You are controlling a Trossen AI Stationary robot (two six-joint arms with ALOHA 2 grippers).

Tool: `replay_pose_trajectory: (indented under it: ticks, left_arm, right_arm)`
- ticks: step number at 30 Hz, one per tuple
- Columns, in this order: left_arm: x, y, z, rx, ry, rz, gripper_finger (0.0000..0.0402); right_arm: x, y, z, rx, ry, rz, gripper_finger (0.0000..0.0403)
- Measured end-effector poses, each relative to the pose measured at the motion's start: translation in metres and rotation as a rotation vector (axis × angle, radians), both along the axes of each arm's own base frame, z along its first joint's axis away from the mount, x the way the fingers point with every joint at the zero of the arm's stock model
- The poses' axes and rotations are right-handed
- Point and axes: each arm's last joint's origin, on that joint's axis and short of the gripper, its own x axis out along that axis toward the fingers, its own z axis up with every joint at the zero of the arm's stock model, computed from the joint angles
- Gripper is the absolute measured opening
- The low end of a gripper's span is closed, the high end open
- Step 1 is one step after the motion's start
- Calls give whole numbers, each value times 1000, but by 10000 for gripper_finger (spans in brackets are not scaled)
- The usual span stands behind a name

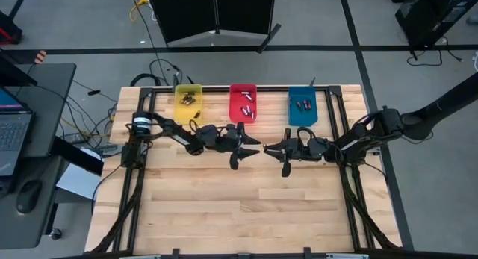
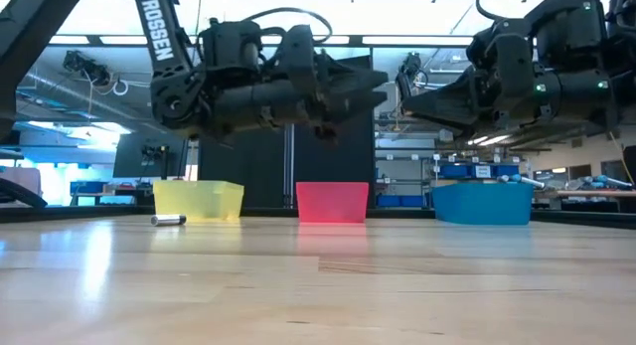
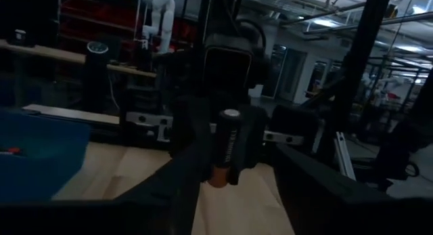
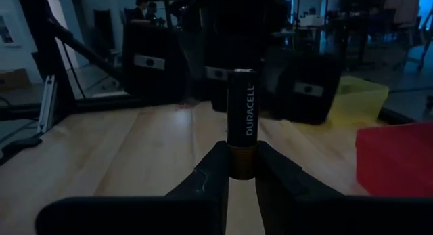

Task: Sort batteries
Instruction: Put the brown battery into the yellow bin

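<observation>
A black and copper battery [image 4: 242, 120] stands upright above the middle of the table, with my right gripper [image 4: 242, 173] shut on it. My left gripper [image 1: 248, 147] faces it from the table's left, level and open. In the left wrist view its fingers stand wide on either side of that battery [image 3: 226, 147], short of it. More batteries lie in the yellow bin [image 1: 188, 102], the red bin [image 1: 243, 102] and the blue bin [image 1: 302, 106] at the far edge. One battery [image 2: 169, 220] lies on the table in front of the yellow bin. My right gripper pinches the battery's copper lower end [image 4: 242, 164] between its two fingers. The fingers reach in level from the table's right and lie across the battery. The battery stands upright above the fingers, lifted clear of the table.
The three bins stand in a row along the table's far edge. Black frame rails [image 1: 340, 117] run along the table's left and right sides. The wooden tabletop [image 1: 239, 207] toward the near edge is bare.
</observation>
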Motion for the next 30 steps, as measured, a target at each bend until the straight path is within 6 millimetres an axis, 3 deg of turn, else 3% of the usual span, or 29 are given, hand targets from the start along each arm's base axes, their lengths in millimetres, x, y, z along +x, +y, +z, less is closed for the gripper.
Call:
replay_pose_trajectory:
  ticks: [12,20,30]
  left_arm:
    - [17,0,10,24,-53,-82,196]
    - [29,-2,11,52,13,-106,196]
    - [30,-2,12,76,10,-103,182]
  right_arm:
    - [0,3,0,-6,1,15,59]
    - [0,3,0,-7,2,17,59]
    - [0,3,0,-7,1,17,60]
